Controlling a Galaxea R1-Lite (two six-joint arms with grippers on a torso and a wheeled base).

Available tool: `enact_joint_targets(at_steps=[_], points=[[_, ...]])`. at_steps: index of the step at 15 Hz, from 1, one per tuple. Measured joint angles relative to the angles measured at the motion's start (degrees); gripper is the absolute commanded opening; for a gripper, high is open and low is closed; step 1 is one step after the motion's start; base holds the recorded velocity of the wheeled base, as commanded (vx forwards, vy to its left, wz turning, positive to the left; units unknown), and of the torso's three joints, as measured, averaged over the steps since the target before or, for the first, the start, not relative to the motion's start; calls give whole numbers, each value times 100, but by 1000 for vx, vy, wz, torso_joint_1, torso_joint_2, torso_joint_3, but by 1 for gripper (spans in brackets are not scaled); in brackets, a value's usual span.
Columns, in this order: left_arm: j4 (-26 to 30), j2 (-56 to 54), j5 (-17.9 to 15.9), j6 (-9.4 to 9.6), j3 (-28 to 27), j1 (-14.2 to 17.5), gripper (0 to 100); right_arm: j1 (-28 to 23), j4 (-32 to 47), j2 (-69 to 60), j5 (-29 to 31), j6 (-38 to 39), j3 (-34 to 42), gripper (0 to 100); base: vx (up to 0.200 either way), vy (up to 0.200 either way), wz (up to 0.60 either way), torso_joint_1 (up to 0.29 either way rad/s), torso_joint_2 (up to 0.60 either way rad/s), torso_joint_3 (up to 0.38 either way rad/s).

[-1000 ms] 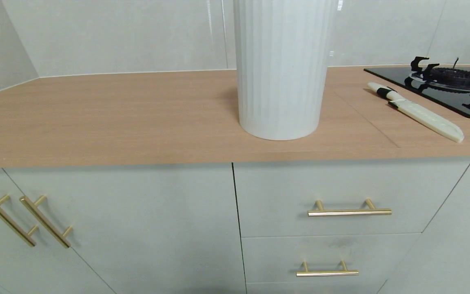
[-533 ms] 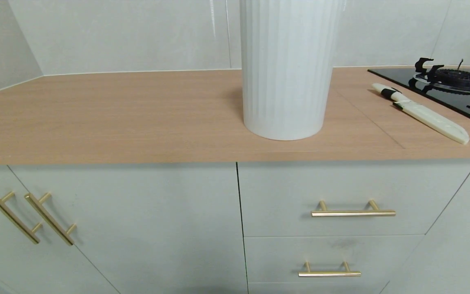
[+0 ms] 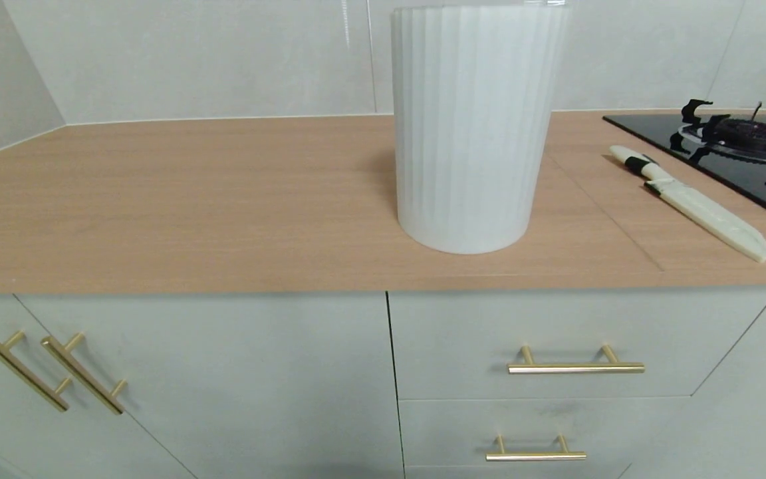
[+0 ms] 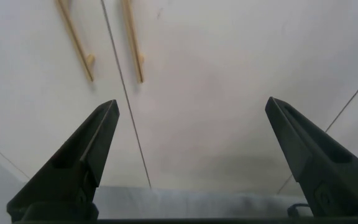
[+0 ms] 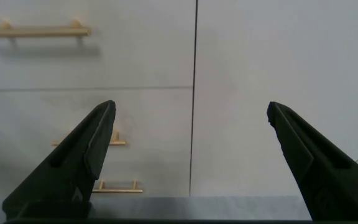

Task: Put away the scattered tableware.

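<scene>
A cream knife (image 3: 689, 201) with a black band on its handle lies on the wooden counter (image 3: 190, 199), at the right by the hob. A tall white ribbed holder (image 3: 473, 126) stands upright on the counter, a little right of the middle. My left gripper (image 4: 191, 109) hangs open, low in front of the cabinet doors, nothing between its fingers. My right gripper (image 5: 191, 112) is open too, facing the drawer fronts, with nothing in it.
A black gas hob (image 3: 735, 150) with a burner grate sits at the counter's far right. Below are pale cabinet doors with gold bar handles (image 3: 84, 374) on the left and drawers with gold handles (image 3: 576, 366) on the right. Tiled walls close the back and the left.
In the head picture the counter's front edge and the holder have shifted down and a little right, so the camera has risen; the holder's rim now shows. The knife and holder have not moved on the counter.
</scene>
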State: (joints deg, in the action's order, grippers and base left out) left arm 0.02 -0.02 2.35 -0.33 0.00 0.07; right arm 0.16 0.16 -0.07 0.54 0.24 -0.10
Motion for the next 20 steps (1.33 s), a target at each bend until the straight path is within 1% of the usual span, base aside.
enact_joint_targets(at_steps=[9, 20], points=[[0, 0, 0, 0, 0, 0, 100, 0, 2, 0, 0, -2, 0, 100, 0, 0, 0, 162, -483, -301], [-2, 0, 0, 1, 0, -2, 100, 0, 2, 0, -2, 0, 0, 100, 0, 0, 0, 216, -507, -290]])
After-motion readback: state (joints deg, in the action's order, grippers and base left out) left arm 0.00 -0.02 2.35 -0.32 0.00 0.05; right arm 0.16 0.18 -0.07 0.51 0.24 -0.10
